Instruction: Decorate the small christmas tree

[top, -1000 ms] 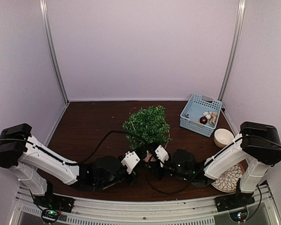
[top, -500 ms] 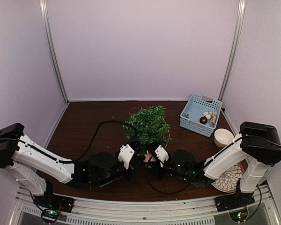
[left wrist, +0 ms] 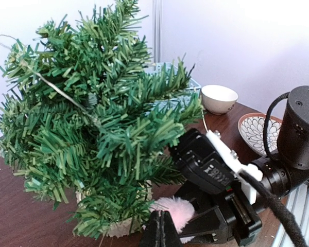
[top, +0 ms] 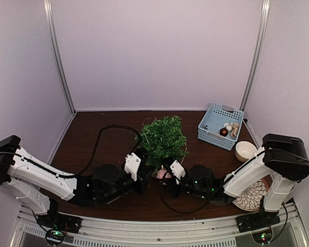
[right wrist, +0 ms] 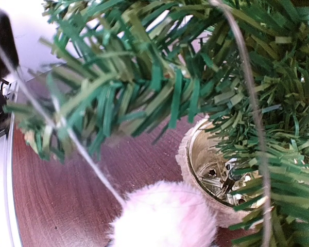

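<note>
From above, I see my left gripper (top: 143, 175) pinched shut just in front of the small christmas tree (top: 162, 138). Beside it, my right gripper (top: 166, 177) clamps a pink pom-pom (top: 160, 174). On the left wrist, the tree looms ahead and up-left of my fingers. On the right wrist, the pom-pom sits dead ahead, with the tree's pot (right wrist: 193, 154) just beyond.

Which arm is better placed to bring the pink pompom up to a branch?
Probably right: the right gripper holds the pompom beside the pot of the tree, under its branches. The left gripper is shut nearby.
</note>
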You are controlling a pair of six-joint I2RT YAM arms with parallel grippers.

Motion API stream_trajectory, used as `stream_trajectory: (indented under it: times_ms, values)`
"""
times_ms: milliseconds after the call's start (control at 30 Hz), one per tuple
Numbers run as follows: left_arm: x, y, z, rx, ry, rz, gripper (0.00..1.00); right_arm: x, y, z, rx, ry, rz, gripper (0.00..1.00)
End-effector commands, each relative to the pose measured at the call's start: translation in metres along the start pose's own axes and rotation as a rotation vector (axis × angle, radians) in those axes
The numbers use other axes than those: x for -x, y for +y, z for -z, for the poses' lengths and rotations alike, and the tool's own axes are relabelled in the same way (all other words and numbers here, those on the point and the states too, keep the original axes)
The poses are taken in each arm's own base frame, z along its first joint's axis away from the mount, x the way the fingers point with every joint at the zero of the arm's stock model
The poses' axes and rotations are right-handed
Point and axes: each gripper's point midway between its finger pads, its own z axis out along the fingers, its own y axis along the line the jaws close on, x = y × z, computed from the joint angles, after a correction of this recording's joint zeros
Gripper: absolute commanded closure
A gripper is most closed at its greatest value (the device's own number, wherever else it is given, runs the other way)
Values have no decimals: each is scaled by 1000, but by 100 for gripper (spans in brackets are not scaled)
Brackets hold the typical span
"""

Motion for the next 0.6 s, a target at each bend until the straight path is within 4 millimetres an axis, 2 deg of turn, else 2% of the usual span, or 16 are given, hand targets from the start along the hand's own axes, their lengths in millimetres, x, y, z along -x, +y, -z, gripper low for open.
stream_trajectory:
  times_ms: [0, 367, 467, 567]
  values:
    - [13, 12, 3, 46, -42, 46, 100, -7, -8, 0, -32, 13, -13, 95]
    - [0, 29, 5, 112, -9, 71, 100, -19, -10, 2, -37, 40, -14, 94]
    - [-1, 30, 4, 109, -5, 70, 100, -21, -9, 1, -30, 42, -15, 94]
    - [-3, 25, 1, 86, 5, 54, 100, -16, -3, -2, -1, 32, -12, 89]
